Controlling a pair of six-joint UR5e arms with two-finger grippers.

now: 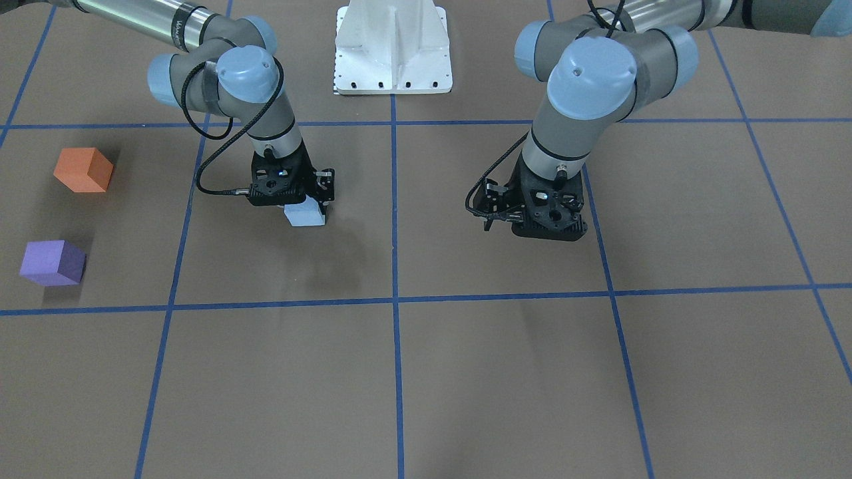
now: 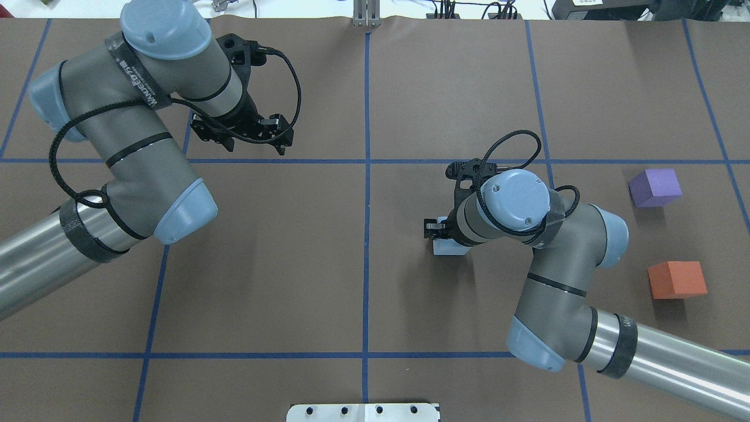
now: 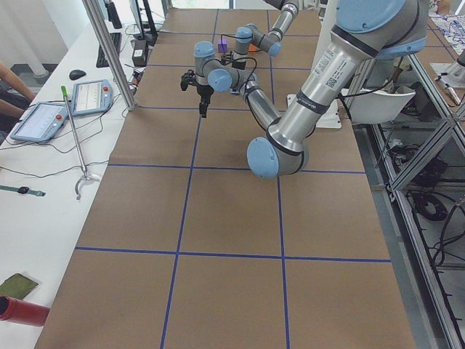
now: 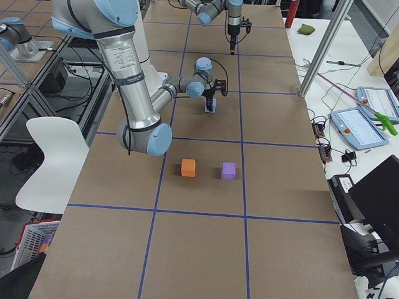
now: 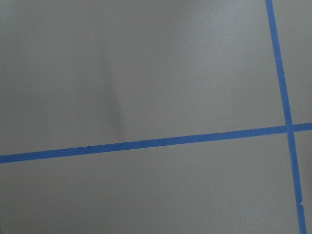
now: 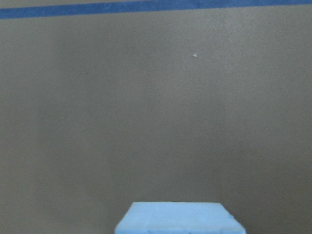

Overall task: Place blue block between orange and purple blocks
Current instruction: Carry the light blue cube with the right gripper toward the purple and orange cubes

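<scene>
A light blue block (image 1: 305,215) sits under my right gripper (image 1: 297,201), left of the table's centre line in the front view. The gripper points straight down and looks shut on the block, at or just above the table. The block shows at the bottom edge of the right wrist view (image 6: 179,218) and in the overhead view (image 2: 448,247). The orange block (image 1: 83,169) and the purple block (image 1: 52,263) stand apart at the far left, with a gap between them. My left gripper (image 1: 547,226) hangs empty over bare table, its fingers wide apart.
The robot's white base plate (image 1: 393,46) is at the table's back middle. Blue tape lines (image 1: 394,299) divide the brown table (image 1: 466,386) into squares. The left wrist view shows only table and tape (image 5: 146,144).
</scene>
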